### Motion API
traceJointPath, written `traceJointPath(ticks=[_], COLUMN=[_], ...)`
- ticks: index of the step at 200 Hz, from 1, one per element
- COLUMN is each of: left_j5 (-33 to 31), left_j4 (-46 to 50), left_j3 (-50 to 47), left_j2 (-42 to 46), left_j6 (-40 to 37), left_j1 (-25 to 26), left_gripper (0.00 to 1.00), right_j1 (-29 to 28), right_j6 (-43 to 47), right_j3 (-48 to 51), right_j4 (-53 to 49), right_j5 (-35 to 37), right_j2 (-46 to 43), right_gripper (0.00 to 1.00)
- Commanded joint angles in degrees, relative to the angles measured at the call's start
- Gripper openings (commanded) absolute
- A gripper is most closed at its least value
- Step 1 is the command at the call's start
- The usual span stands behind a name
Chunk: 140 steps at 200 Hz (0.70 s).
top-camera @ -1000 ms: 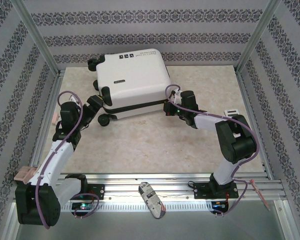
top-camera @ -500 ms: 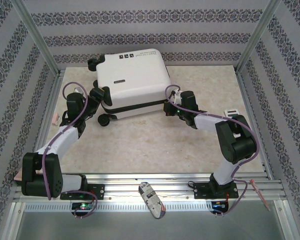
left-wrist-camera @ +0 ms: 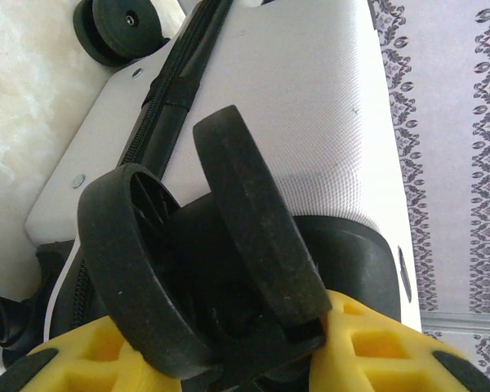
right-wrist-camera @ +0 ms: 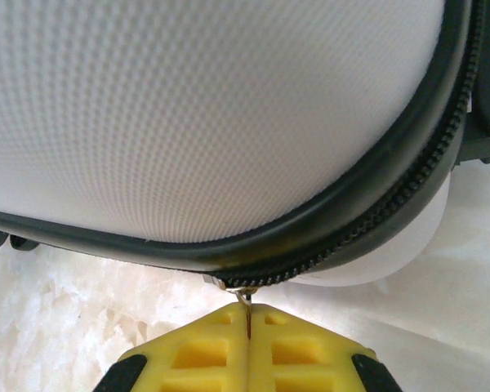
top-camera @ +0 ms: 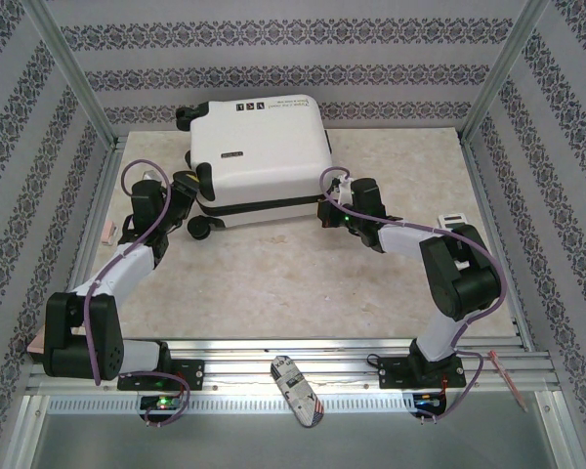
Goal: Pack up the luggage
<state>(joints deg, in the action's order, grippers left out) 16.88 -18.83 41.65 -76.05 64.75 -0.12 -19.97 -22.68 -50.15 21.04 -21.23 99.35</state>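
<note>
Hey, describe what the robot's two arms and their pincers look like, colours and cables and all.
The left arm and right arm share one build: white tubular links between chunky black joint housings. A purple cable loops loosely along each. The left pincer and right pincer carry bright yellow pads moulded with square recesses, on black mounts. Small green lights glow at the bases.

The luggage (top-camera: 259,151), a small white hard-shell case, lies flat and closed at the far edge of the worktop (top-camera: 303,274), left of centre. Black wheels (top-camera: 203,179) face left, the black zipper band (top-camera: 264,204) and its zipper pull (right-wrist-camera: 243,296) face the near side, and printed marks (top-camera: 246,108) sit by its far edge.
</note>
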Motion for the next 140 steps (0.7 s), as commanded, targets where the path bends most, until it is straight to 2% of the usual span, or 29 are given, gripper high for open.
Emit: traceJointPath(ticks=[1, 42, 90, 124, 140], left_j5=[1.23, 4.05, 7.71, 11.02, 12.36], left_j4=[-3.51, -2.39, 3.04, 8.33, 10.25], left_j3=[2.33, 0.66, 1.12, 5.37, 7.19], left_j2=[-0.07, 0.67, 2.27, 1.27, 0.25], left_j6=[-5.21, -6.69, -10.87, -15.66, -17.81], left_j1=[-0.11, -3.03, -6.52, -7.82, -8.38], left_gripper=[0.3, 0.25, 0.23, 0.23, 0.23], right_j1=[1.52, 4.82, 7.29, 8.01, 8.02], right_j6=[1.85, 3.34, 4.02, 7.75, 8.33], right_j3=[-0.54, -1.35, -3.11, -4.59, -3.34], right_j4=[0.89, -0.76, -1.55, 3.99, 10.66], right_j5=[1.09, 2.66, 2.96, -8.41, -14.66], right_j2=[-0.83, -0.66, 1.05, 3.44, 4.2], right_gripper=[0.0, 0.0, 0.0, 0.0, 0.0])
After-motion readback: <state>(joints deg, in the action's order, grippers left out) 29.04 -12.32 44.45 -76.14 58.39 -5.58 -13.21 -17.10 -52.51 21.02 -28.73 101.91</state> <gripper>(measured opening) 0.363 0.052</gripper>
